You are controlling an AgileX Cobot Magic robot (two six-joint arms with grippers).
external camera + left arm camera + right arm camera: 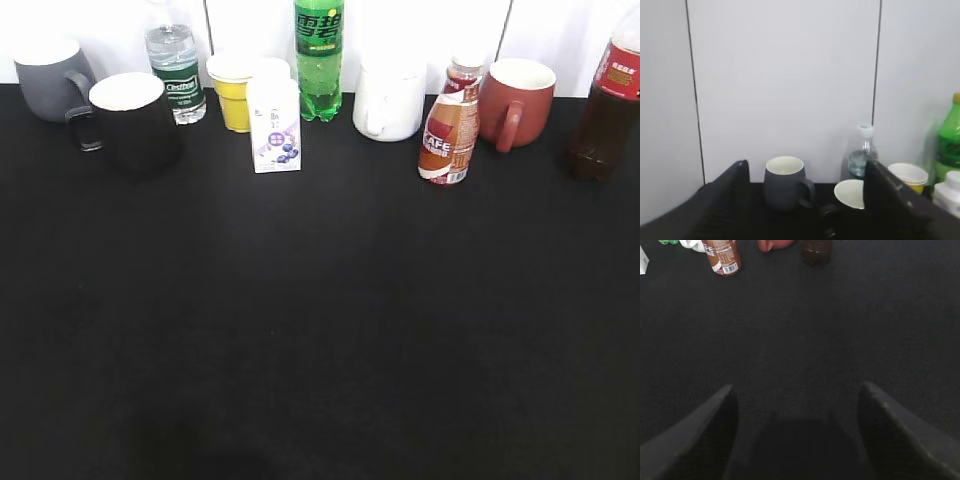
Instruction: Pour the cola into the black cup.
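Two tools, left tool point(805, 200) and right tool point(796, 425), both spread wide, gripping nothing. Cola bottle point(608, 105) upright at far right of green soda bottle point(319, 60); black cup point(133, 122) well left of it, on black surface point(320, 320).

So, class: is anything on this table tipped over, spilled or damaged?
Nothing stands out. The cola, black cup, CAFE bottle and the other mugs and bottles stand upright along the back, with no spill on the black table.
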